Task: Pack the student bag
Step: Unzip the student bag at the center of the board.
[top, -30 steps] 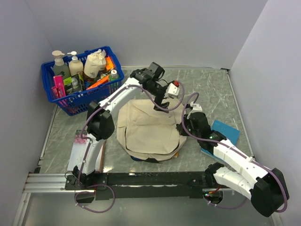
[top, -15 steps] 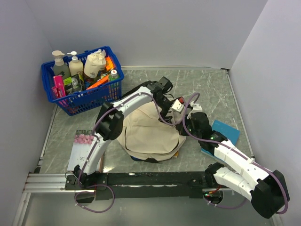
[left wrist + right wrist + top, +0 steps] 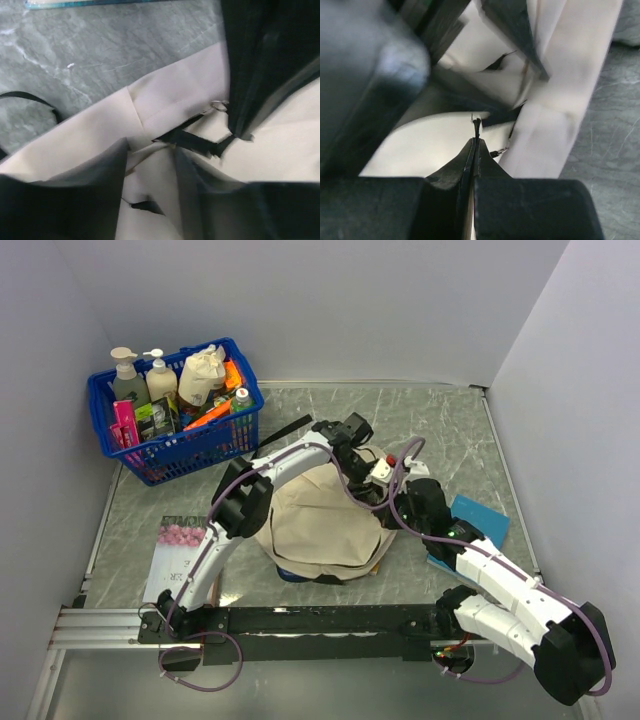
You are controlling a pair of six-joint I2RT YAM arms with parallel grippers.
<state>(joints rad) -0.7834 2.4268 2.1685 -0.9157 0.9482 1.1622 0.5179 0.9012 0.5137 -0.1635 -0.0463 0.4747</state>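
The student bag (image 3: 320,525) lies slumped mid-worktop (image 3: 450,430), limp cream cloth with black webbing and zipper trim. At its right edge the right fingers (image 3: 462,172) are pressed together on a thin black tab (image 3: 477,125) (a zip pull, I would guess), while the left fingers (image 3: 85,195) are spread over creased fabric. A pull could drag the whole bag across the smooth marbled stone, or the slim tab could slip out.

The left arm (image 3: 285,455) and right arm (image 3: 500,585) have white shells with black joint housings. A purple cable (image 3: 241,665) runs along each, looping at 7 and 5 o'clock by the bases. The right arm carries a small green light (image 3: 452,531). The left pincer (image 3: 150,147) and right pincer (image 3: 476,145) have black fingers.
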